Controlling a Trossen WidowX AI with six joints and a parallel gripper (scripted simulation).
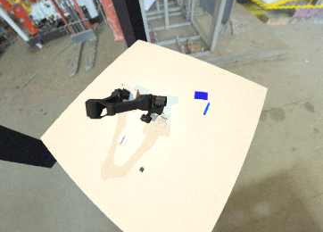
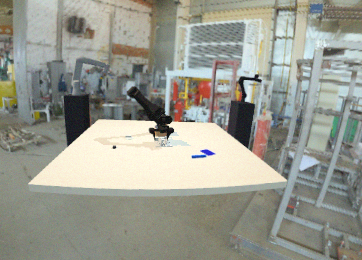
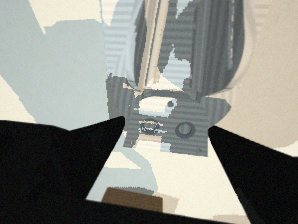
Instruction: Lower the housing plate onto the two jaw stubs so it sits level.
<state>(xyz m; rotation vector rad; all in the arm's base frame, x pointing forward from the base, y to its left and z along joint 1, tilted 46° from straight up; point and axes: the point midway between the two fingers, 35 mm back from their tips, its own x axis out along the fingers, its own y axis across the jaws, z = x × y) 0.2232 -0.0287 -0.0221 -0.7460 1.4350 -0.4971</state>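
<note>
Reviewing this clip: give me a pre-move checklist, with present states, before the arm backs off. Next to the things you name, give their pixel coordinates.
Gripper (image 1: 153, 116) (image 2: 161, 133) (image 3: 165, 124) open: ok.
Nothing held between the fingers: ok.
Housing plate (image 3: 197, 142) between the fingertips in the wrist view, not gripped: ok.
Plate level and closed on both jaw stubs: cannot tell; no view shows the seating.
Blue block (image 1: 201, 95) (image 2: 207, 152) away from the gripper: ok.
Hand moved away from the plate: not ok.

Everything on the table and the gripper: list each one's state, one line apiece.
Gripper: open, nothing between the fingers.
Housing plate: between the spread fingertips in the wrist view, not gripped; level or closed, cannot tell.
Blue block: lying apart from the gripper.
Blue bar: lying beside the block.
</note>
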